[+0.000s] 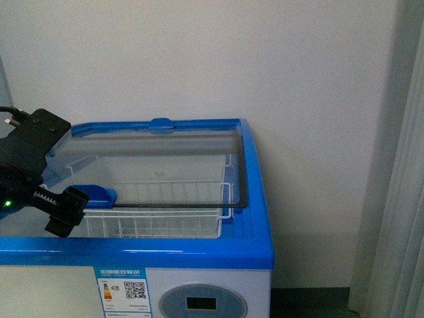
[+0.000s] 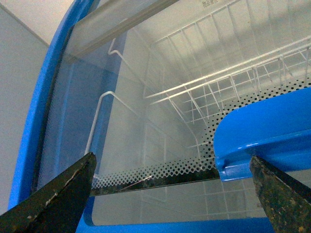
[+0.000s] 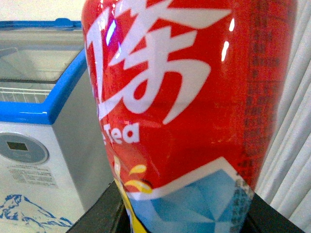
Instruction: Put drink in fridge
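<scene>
The fridge (image 1: 252,199) is a white chest with a blue top rim, right in front of me. Its sliding glass lid (image 1: 159,165) sits pushed toward the back, leaving a strip uncovered at the front over the white wire basket (image 1: 152,224). My left gripper (image 1: 66,211) hovers open at the fridge's left front, beside the lid's blue handle (image 1: 99,194). In the left wrist view the open gripper (image 2: 170,204) faces the handle (image 2: 262,136) and the lid's dotted edge (image 2: 160,174). The drink (image 3: 194,97), with its red label, fills the right wrist view, and the right gripper (image 3: 184,218) is shut on it, off the fridge's (image 3: 43,107) right side.
A plain pale wall stands behind the fridge. A grey curtain (image 1: 401,199) hangs at the right, close to the drink in the right wrist view (image 3: 294,145). A strip of floor (image 1: 311,301) lies between fridge and curtain.
</scene>
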Action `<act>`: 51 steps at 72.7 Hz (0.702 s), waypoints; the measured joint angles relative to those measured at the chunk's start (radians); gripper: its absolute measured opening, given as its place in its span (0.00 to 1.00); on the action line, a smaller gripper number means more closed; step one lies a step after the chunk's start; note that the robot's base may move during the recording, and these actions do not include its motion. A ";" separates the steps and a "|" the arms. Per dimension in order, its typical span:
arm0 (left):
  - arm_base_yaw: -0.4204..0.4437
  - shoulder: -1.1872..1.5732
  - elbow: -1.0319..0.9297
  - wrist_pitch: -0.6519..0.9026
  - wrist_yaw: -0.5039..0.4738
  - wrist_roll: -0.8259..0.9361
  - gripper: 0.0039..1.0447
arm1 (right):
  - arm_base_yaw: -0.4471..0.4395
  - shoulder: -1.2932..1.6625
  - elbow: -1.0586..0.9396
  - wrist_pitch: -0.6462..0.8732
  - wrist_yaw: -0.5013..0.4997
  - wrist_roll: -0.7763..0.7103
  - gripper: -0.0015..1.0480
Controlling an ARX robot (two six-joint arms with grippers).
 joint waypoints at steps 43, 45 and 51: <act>-0.004 0.179 0.316 -0.122 -0.056 -0.009 0.92 | 0.000 0.000 0.000 0.000 0.000 0.000 0.35; -0.003 0.192 0.338 -0.131 -0.055 -0.011 0.92 | 0.000 0.000 0.000 0.000 0.000 0.000 0.35; 0.005 0.236 0.413 -0.157 -0.041 -0.017 0.92 | 0.000 0.000 0.000 0.000 0.000 0.000 0.35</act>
